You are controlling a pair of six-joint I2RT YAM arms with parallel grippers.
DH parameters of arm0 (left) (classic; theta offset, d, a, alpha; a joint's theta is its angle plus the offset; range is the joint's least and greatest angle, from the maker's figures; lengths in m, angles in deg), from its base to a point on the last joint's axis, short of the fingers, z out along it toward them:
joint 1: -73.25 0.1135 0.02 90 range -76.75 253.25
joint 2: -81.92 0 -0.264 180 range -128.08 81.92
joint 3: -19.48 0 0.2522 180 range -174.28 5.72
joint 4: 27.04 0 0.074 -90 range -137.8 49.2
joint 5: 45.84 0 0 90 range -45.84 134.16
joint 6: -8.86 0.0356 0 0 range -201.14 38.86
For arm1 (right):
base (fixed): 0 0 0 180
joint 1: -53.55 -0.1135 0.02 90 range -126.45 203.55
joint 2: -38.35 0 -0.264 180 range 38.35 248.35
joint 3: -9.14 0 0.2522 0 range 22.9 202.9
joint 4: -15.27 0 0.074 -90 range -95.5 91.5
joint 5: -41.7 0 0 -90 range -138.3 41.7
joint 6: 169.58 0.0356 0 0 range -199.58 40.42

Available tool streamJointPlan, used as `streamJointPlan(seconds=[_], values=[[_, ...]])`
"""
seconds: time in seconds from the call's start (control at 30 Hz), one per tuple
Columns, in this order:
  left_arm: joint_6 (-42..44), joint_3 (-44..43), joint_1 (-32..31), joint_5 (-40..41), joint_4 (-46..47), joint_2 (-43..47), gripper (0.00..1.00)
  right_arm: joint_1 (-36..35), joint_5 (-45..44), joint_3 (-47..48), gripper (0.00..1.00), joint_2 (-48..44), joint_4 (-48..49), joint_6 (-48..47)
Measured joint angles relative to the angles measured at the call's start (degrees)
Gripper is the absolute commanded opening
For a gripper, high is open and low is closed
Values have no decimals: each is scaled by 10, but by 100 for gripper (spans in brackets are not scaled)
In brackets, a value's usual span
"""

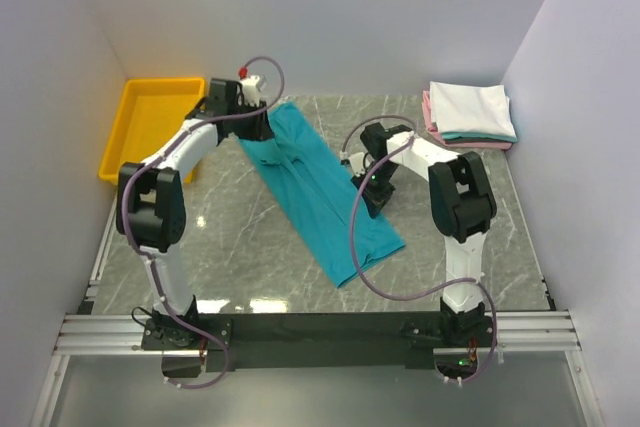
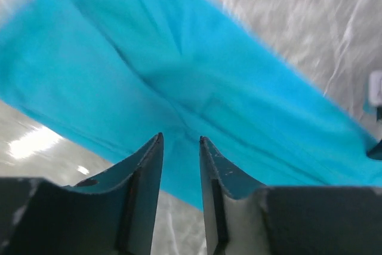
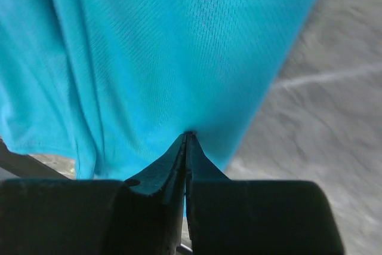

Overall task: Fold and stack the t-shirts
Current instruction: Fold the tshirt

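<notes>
The teal tee [image 1: 322, 192], fine-mesh cloth folded into a long wrinkled strip, lies diagonally on the marbled table [image 1: 230, 242]. The right pincer [image 3: 188, 135] is shut over its right edge; the left pincer [image 2: 180, 140], slightly spread, is at its far end. At far right, folded tees [image 1: 472, 112] form a flat stack

The tee [image 1: 322, 199] lies flat on the table [image 1: 240, 242], running diagonally. The left pincer [image 2: 180, 139] sits at the tee's far end, and the right pincer [image 3: 188, 134] is shut over its right edge, roughly midway. The bin [image 1: 113, 150] is just left of the left pincer. The stack [image 1: 470, 112] is right of and behind the right pincer, well apart.
</notes>
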Motion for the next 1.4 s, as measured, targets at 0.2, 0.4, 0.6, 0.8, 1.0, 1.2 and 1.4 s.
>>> streamJointPlan(seconds=[0.2,0.4,0.6,0.8,1.0,1.2,1.4], values=[[-40,33,-7,5,-11,-69,33,-6,24,-13,4,20,-1,21],[-48,-28,-6,11,-34,-150,31,-42,82,-42,4,18,-11,41],[-47,-134,-5,7,-45,-226,33,-92,138,-48,7,26,3,73],[-9,-194,-5,-26,-52,-254,62,-93,160,-32,32,28,22,97],[38,-96,-2,-128,-35,-150,70,-81,184,-94,44,-149,73,65],[107,145,4,-216,32,191,65,-82,138,-214,45,-444,164,-41],[278,385,-7,-252,11,496,62,-117,86,-377,48,-563,218,-193]])
